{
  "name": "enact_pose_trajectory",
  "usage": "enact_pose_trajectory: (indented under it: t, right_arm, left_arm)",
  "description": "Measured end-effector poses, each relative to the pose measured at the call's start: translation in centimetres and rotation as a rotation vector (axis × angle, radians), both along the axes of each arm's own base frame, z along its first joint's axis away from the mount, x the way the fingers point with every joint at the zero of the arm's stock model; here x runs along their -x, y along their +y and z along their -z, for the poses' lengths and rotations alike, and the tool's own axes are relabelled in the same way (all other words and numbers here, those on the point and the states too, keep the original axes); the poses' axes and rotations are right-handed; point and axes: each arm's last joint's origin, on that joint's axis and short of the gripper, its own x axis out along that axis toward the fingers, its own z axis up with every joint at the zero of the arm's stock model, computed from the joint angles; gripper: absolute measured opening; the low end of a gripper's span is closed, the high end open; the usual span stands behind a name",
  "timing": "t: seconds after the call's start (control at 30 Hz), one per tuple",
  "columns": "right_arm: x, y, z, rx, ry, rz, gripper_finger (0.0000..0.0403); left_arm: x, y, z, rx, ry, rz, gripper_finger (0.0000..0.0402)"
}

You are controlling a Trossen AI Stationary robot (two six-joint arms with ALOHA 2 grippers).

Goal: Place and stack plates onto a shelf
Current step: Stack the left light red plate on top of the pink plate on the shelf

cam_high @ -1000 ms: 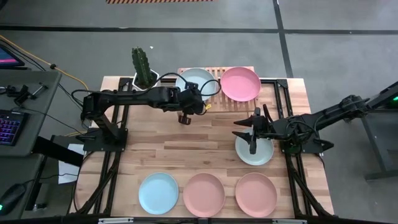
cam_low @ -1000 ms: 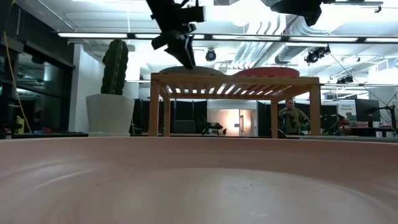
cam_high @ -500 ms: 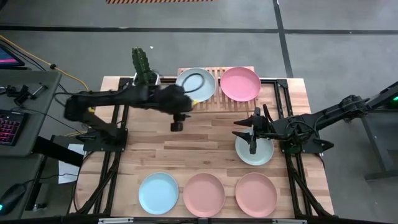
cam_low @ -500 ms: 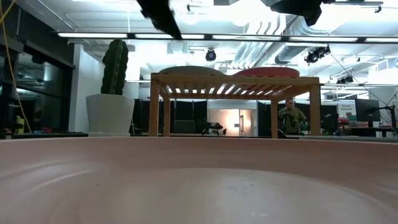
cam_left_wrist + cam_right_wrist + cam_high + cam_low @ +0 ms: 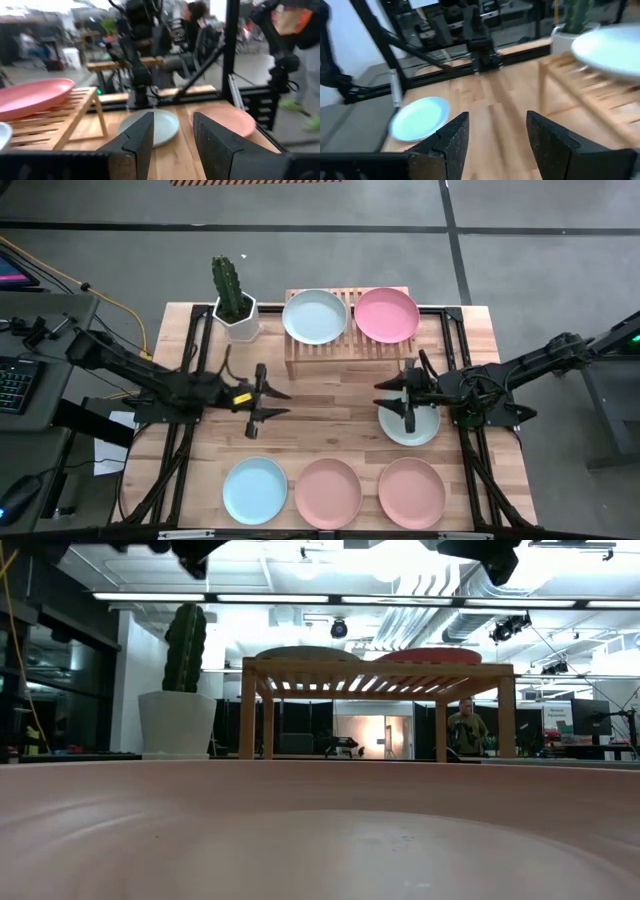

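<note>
We are seeing two plates (image 5: 315, 316) sitting side by side on the shelf (image 5: 345, 350) at the back of the desk (image 5: 330, 430). Three more (image 5: 329, 491) are lying in a row at the front, and one (image 5: 409, 424) is lying between, to the right.

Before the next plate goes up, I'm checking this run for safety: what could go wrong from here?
1. The shelf already holds a mint plate and a pink plate side by side, so any further plate must be stacked; an off-centre drop could slide off.
2. The right end effector, open, hovers over the mint plate on the table; a shallow rim grip might slip.
3. The cactus pot beside the shelf could be knocked.
</note>
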Motion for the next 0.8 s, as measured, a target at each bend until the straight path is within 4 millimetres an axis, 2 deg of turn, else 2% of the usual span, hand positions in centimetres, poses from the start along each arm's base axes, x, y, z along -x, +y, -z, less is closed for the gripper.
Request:
enact_pose_trajectory:
  t: [0.13, 0.3, 0.47, 0.8]
  right_arm:
    - [-1.3, 0.7, 1.5, -0.125, 0.084, -0.024, 0.0181]
    - [-3.7, 2.1, 5.4, -0.288, 0.306, -0.103, 0.0181]
    - [-5.4, 3.3, 9.2, -0.406, 0.494, -0.099, 0.0181]
    - [-7.7, 6.4, 13.7, -0.59, 0.545, -0.109, 0.0181]
  left_arm:
    - [0.6, -0.1, 1.1, -0.002, -0.049, -0.052, 0.0128]
    - [0.6, -0.1, 1.0, 0.002, -0.057, -0.07, 0.0128]
    - [0.6, -0.1, 1.0, 0.002, -0.058, -0.07, 0.0128]
    - [0.6, 0.0, 1.0, 0.002, -0.058, -0.07, 0.0128]
